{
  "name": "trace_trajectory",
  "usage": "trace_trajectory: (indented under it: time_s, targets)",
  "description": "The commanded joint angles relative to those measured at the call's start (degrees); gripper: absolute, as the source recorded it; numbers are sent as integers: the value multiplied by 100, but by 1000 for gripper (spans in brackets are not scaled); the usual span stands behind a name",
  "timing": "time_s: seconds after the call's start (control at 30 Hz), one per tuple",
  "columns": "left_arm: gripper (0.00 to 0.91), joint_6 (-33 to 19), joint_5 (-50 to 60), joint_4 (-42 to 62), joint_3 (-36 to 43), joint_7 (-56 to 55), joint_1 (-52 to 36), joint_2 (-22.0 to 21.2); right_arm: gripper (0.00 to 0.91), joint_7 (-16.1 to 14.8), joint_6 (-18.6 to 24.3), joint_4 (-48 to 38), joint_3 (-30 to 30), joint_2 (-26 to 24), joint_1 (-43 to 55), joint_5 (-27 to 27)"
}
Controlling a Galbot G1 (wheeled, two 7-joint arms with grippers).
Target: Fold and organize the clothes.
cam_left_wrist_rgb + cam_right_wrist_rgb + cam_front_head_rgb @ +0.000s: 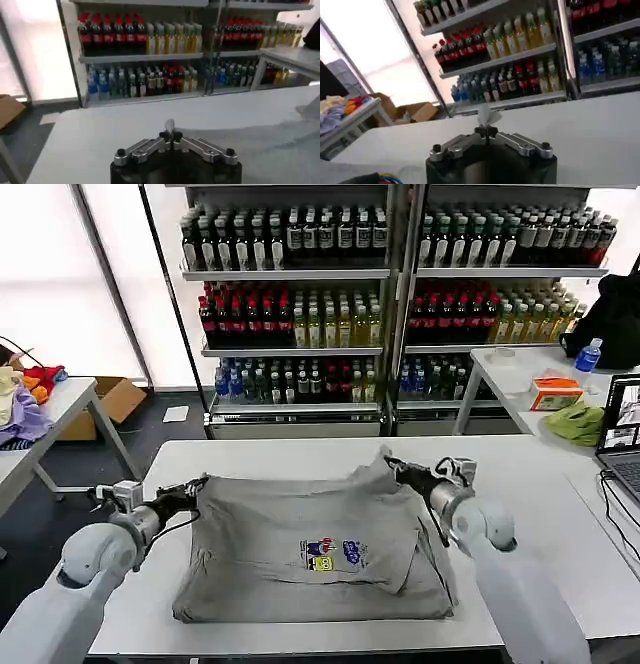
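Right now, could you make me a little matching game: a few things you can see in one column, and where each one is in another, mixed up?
Things
1. left gripper
2. right gripper
3. grey short-sleeved shirt with multicoloured chest print
4. orange box

Places or states
A. on the side table at the robot's right
B. spread on the white table
C. pinching the shirt's far edge on the robot's right
D. pinching the shirt's far corner on the robot's left

Pairs: 1-D, 2-C, 3-B, 4-A
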Motion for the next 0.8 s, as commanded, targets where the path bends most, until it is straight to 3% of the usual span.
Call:
trace_trajectory:
  time_s: [0.03,0.23,0.37,0.4,0.43,0.47,0.5,0.63,0.67,0.7,0.73,0.8]
  targets:
    - [0,31,143,-1550,-1156,-163,2087,85,0,330,12,2349,1481,-249,-2664,550]
    - [0,32,208,-2209,-1824,-112,3259,-208,0,345,98,3105,1708,323,-3871,305]
    - [20,28,411,-2434,-1920,-94,3782,-496,0,391,-19,3294,1519,613,-4424,-331]
    - [232,28,508,-2434,-1876,-84,3837,-562,0,394,-5,3269,1457,633,-4478,-548]
    - [655,28,700,-2408,-1837,-29,3948,-646,0,390,-19,3205,1394,665,-4484,-771]
    - [907,28,798,-2369,-1818,-2,3967,-684,81,424,-17,3162,1363,685,-4458,-811]
    - [907,28,825,-2342,-1755,36,3990,-708,907,520,-19,3131,1358,693,-4388,-797]
    - [907,29,763,-2459,-1811,-18,3893,-858,907,341,94,3087,1615,549,-4169,-822]
    - [907,30,699,-2495,-1855,-50,3896,-874,907,-33,377,3042,1802,396,-4146,-958]
    - [907,31,583,-2565,-2000,-78,3919,-875,907,-121,591,3014,1863,340,-4144,-1106]
    - [907,32,503,-2635,-2187,-115,3977,-868,907,-481,752,2942,1986,275,-4127,-1288]
    - [907,30,399,-2769,-2431,-170,4072,-891,907,-904,1413,2681,2209,221,-4047,-2053]
